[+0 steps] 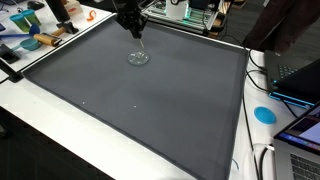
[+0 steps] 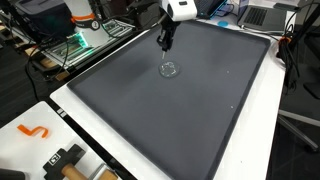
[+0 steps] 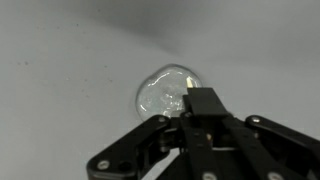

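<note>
A small clear round glass piece (image 1: 138,58) (image 2: 170,69) lies on the far part of a big dark grey mat (image 1: 150,115) (image 2: 185,115). My gripper (image 1: 131,30) (image 2: 165,42) hangs just above it. In the wrist view the black fingers (image 3: 205,110) are pressed together at the edge of the clear piece (image 3: 160,92). A thin pale stick (image 1: 136,46) (image 3: 186,80) pokes from between the fingertips, and its lower end hangs above the glass. What the stick is cannot be told.
Tools and coloured clutter (image 1: 40,35) lie beyond the mat's far left corner. A laptop (image 1: 295,75) and a blue disc (image 1: 264,113) sit off the right edge. An orange hook (image 2: 35,131) and black parts (image 2: 65,160) rest on the white table edge; lit equipment (image 2: 75,45) stands nearby.
</note>
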Motion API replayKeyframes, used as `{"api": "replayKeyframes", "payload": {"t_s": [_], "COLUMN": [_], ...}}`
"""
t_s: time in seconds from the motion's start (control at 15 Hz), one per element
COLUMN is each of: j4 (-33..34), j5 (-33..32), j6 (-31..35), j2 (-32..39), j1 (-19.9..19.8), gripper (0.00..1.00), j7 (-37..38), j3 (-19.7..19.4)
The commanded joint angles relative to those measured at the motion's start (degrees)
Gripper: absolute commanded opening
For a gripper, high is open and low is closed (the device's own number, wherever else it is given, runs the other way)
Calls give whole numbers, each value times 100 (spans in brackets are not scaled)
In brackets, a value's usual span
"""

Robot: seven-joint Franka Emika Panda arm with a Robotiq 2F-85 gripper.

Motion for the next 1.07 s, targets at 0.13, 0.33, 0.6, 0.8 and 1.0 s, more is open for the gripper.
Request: {"api": "replayKeyframes", "payload": {"t_s": [0.13, 0.33, 0.6, 0.8, 1.0], "j4": [-242, -305, -325, -305, -292], "j5": [-40, -115, -145, -135, -125], "j6": [571, 800, 927, 913, 917], "j2": [66, 134, 218, 300, 367], "j1": [-31, -28, -26, -27, -27], "gripper": [3, 3, 3, 3, 3], "j7": [-29, 27, 53, 50, 61], "j3": [-1, -19, -30, -25, -21]}}
